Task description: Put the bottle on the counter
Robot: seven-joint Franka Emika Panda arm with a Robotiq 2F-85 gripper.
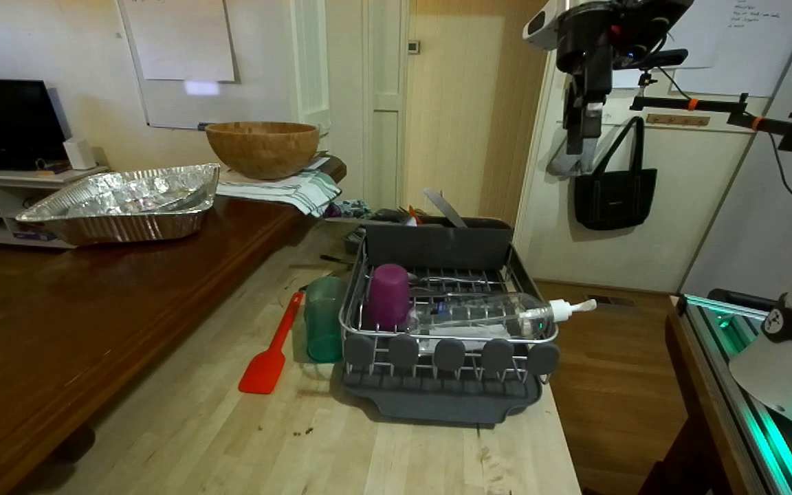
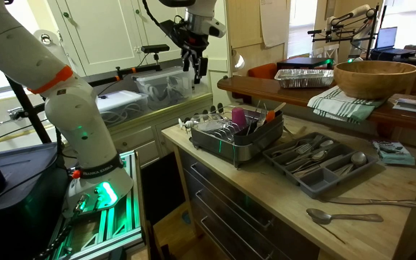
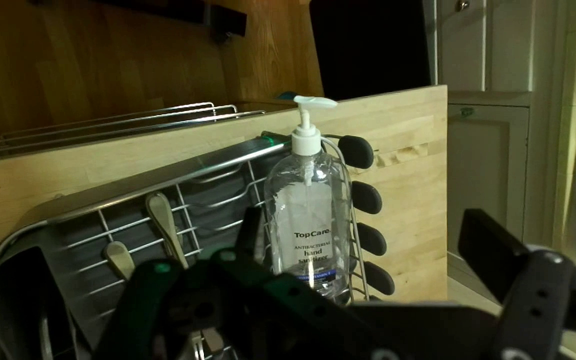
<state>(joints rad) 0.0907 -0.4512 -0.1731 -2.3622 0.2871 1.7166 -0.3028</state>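
The clear plastic bottle [image 1: 478, 317] lies on its side in the dish rack [image 1: 437, 402], its white pump cap sticking out past the rack's side. It also shows in an exterior view [image 2: 208, 124] and in the wrist view [image 3: 304, 210], where its label reads hand sanitizer and its base is hidden behind a finger. The pale-wood counter [image 1: 300, 440] carries the rack; it also shows in the wrist view [image 3: 410, 200]. My gripper [image 2: 192, 74] is open and empty, high above the bottle. In the wrist view its fingers [image 3: 363, 217] are spread wide, the bottle nearer the left finger.
A purple cup [image 1: 389, 297] stands upside down beside the bottle. A green cup [image 1: 324, 320] and red spatula [image 1: 273, 350] lie beside the rack. A cutlery tray [image 2: 320, 180] sits behind it. A raised brown top holds a foil tray [image 1: 135, 227] and wooden bowl [image 1: 262, 150].
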